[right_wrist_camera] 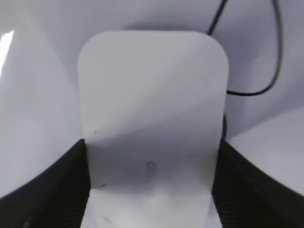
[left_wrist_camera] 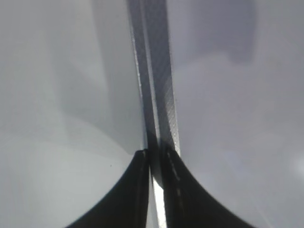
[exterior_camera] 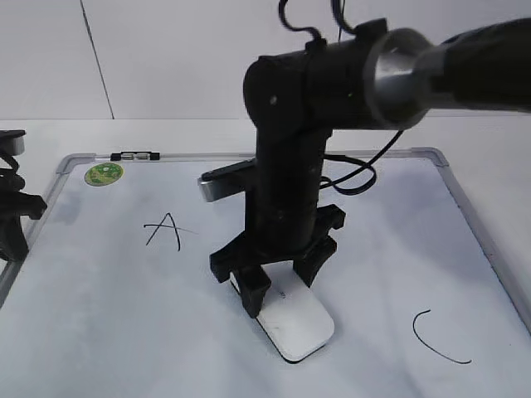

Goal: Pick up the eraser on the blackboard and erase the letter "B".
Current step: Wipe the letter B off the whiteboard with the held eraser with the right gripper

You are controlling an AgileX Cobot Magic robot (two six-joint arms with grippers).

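The white eraser lies flat on the blackboard, a white dry-erase board with a grey frame, at its front middle. My right gripper is shut on the eraser's rear end, one finger on each long side. In the right wrist view the eraser fills the space between the fingers of the right gripper. The letter "B" shows only in part, beside the eraser; the right arm hides the board's middle. My left gripper is shut and empty at the board's left edge; its jaws hang over the board's frame.
A small "A" is drawn left of the right arm and a "C" at the front right. A round green sticker sits at the back left corner. A black cable loops behind the arm. Thin dark curved lines show beyond the eraser.
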